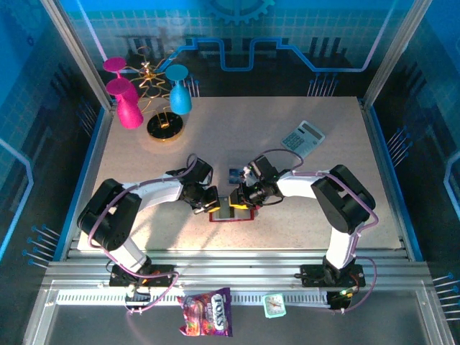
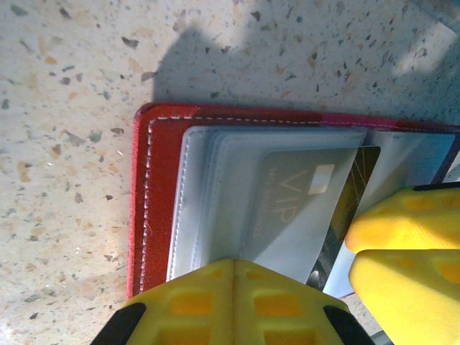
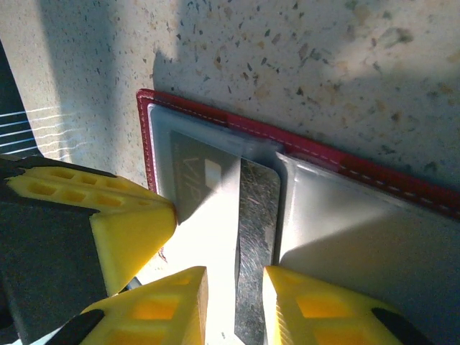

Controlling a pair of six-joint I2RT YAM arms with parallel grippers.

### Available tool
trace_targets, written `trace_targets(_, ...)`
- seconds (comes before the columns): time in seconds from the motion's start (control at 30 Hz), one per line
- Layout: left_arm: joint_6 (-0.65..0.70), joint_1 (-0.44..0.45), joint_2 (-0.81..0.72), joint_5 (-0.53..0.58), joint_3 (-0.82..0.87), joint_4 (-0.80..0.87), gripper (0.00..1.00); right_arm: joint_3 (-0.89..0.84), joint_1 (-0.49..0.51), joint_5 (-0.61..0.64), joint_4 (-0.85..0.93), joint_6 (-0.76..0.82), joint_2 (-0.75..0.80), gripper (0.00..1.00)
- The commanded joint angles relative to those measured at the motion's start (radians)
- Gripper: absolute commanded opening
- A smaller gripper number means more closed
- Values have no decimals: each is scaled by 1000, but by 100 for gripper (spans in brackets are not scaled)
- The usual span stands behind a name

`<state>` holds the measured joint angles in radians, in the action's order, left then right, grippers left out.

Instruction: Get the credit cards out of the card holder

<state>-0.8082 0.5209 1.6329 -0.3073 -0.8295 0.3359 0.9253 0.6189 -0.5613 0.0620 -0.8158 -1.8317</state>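
- Red card holder [image 1: 231,214] lies open at mid-table. From above, a blue card [image 1: 235,175] rests on the table [image 1: 244,129] just beyond it.
- Left wrist view brings out a grey VIP card [image 2: 295,205] inside a clear pocket.
- Right wrist view brings out a dark card [image 3: 255,215] poking from the pockets.
- Left gripper [image 2: 233,277] is clenched, its tips on the holder's edge.
- Right gripper [image 3: 235,280] straddles the dark card, jaws apart.
- Both arms bend inward, wrists tipped down.

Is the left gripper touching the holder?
Touching. In the left wrist view the shut left gripper rests its fingers on the holder, over the clear pocket; the right wrist view shows the tip meeting the holder's edge with no gap.
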Motion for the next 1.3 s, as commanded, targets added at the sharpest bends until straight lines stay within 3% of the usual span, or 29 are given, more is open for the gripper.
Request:
trace_targets(0.0, 24, 10, 30, 8, -13, 36, 6, -21, -14, -14, -14, -16, -6, 28)
trace_targets(0.9, 29, 11, 45, 0, -16, 30, 6, -78, -27, -44, -94, -57, -4, 26)
trace_targets(1.27, 29, 10, 45, 3, -14, 35, 5, -97, -33, -60, -134, -78, -4, 21)
